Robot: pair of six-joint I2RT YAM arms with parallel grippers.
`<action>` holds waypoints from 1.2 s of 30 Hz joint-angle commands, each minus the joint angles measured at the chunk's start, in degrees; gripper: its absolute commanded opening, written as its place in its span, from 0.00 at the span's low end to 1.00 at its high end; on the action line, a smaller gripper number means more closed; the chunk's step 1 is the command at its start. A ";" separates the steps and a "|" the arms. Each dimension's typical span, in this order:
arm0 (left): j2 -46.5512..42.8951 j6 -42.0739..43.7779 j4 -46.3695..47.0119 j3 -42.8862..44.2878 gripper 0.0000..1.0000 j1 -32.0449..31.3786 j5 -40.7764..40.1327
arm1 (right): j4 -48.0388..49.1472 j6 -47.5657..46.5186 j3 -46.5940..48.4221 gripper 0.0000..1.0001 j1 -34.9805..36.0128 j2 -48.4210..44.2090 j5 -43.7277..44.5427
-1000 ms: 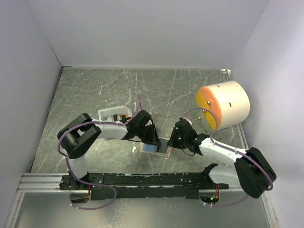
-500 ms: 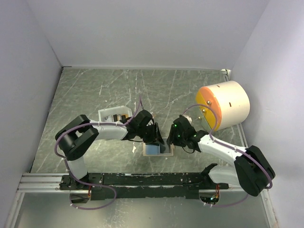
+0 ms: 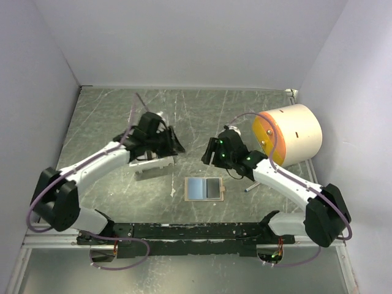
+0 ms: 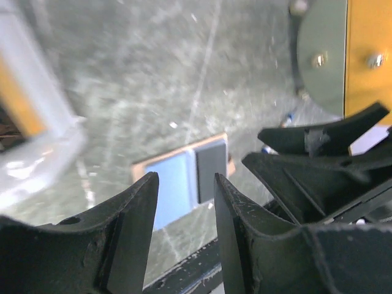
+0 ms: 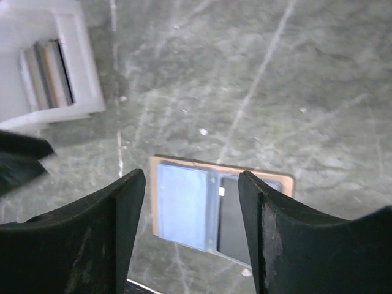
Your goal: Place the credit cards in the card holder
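The tan card holder [image 3: 204, 188] lies open and flat on the table, with a blue card [image 3: 196, 188] in its left half and a dark card [image 3: 213, 188] in its right half. My left gripper [image 3: 176, 144] hangs open and empty above the white tray, well left of the holder. In its own view the holder [image 4: 184, 177] shows beyond the spread fingers [image 4: 131, 226]. My right gripper [image 3: 209, 154] is open and empty, raised just behind the holder [image 5: 220, 211]. More credit cards [image 5: 46, 79] stand on edge in the tray.
The white tray [image 3: 156, 166] sits left of the holder, partly under my left arm. A large cream cylinder with an orange face [image 3: 288, 135] lies at the right. A thin pen [image 3: 250, 187] rests on the table right of the holder. Walls close in three sides.
Both grippers have left the card holder and opened. The left arm swung back and left over the tray; the right rose and pulled back. The holder now lies uncovered.
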 commanded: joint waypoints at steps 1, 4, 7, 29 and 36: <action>-6.01 7.30 -11.55 2.14 0.53 10.44 -1.89 | 3.33 -0.83 5.72 0.68 2.81 5.00 -1.42; -9.02 10.45 -15.71 2.41 0.54 18.25 -2.45 | 5.05 -1.15 11.08 0.70 5.44 10.80 -0.61; -10.87 12.41 -16.75 1.13 0.49 26.68 -2.00 | 7.07 -1.66 17.02 0.72 7.93 16.31 -0.86; 1.24 18.03 -9.13 -8.45 0.36 51.78 19.46 | 17.01 -6.46 42.49 0.93 15.78 49.98 -3.76; 5.64 18.70 -8.40 -8.96 0.34 52.20 22.10 | 17.63 -5.64 43.44 0.98 16.72 53.14 -1.03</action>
